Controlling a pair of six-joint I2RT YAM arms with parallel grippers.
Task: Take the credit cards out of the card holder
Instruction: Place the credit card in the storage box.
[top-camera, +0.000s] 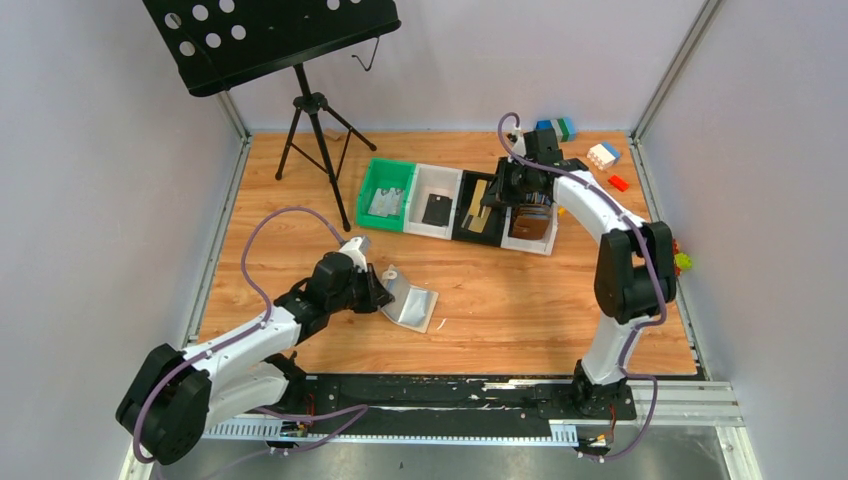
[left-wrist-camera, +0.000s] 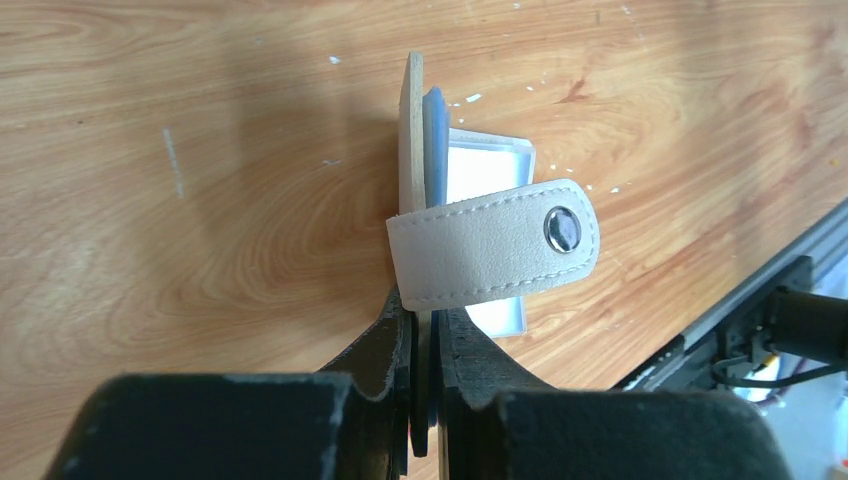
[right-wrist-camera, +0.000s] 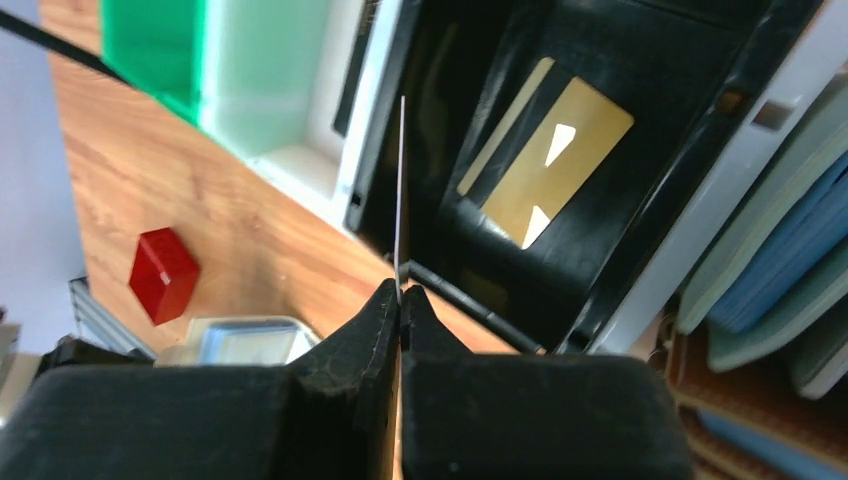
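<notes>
The pale grey-beige card holder (top-camera: 412, 303) lies open on the wooden table in front of the left arm. My left gripper (top-camera: 375, 292) is shut on one flap of it. In the left wrist view that flap stands on edge (left-wrist-camera: 411, 130) between my jaws (left-wrist-camera: 420, 305), the closing tab (left-wrist-camera: 495, 255) with its snap folds across, and the silvery inside (left-wrist-camera: 485, 165) shows behind. My right gripper (top-camera: 497, 200) hovers over the black bin (top-camera: 466, 232) and is shut (right-wrist-camera: 400, 290) on a thin credit card seen edge-on (right-wrist-camera: 401, 190). A gold-tan card (right-wrist-camera: 550, 160) lies flat in that bin (right-wrist-camera: 700, 150).
A row of bins stands at the back: green (top-camera: 388, 172), white (top-camera: 436, 176), black, and a white one holding brown wallets (top-camera: 530, 222). A music stand (top-camera: 320, 130) stands at the back left. Toy blocks (top-camera: 603, 155) lie at the back right, a red one (right-wrist-camera: 163, 275) among them.
</notes>
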